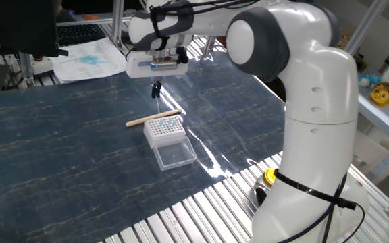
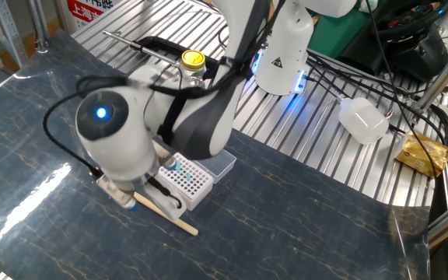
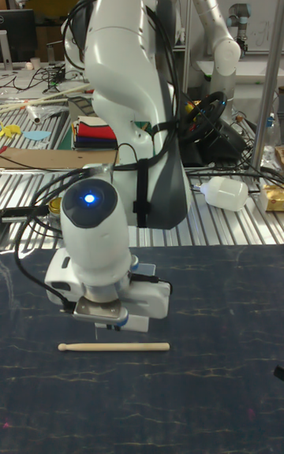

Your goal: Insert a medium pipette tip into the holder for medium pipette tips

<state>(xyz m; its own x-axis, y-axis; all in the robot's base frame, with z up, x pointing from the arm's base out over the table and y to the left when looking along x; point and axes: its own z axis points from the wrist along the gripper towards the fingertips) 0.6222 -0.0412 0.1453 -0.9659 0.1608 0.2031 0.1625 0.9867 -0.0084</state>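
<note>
gripper [image 1: 157, 90] raised above wooden stick [image 1: 153, 119], fingers close together, gripping a pipette tip, white holder [image 1: 165, 130] just beside stick, lid open

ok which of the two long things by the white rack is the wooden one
The beige stick lying flat on the mat along the rack's far side. The other, the clear lid, is a flat transparent tray attached on its near side.

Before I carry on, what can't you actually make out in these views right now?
- Pipette tip in the gripper: thin but visible in one fixed view; the arm's head hides the fingers in the other fixed view and the tall view.
- Rack: near corner covered by the arm in the other fixed view; partly hidden in the tall view.
- Wooden stick: its middle passes behind the gripper in one fixed view.
</note>
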